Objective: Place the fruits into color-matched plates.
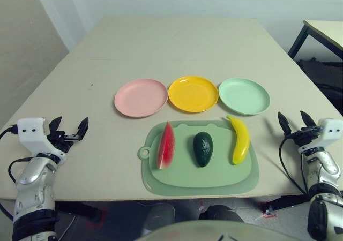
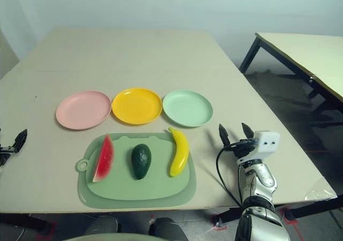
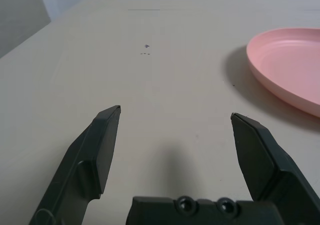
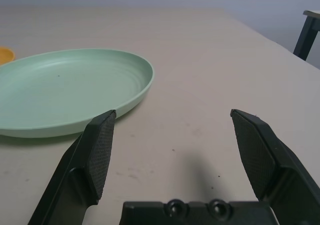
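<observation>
While fruits (image 1: 203, 148) lie mid-mat (image 1: 161, 182), plates spread bare.

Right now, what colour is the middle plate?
Yellow: the middle plate, clearest in the left eye view.

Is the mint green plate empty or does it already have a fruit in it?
Empty. The mint green plate shows only its bare inside, and the avocado lies on the cutting mat.

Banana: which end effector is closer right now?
Right. The right end effector hovers open just beside the banana; the left end effector is across the mat.
</observation>
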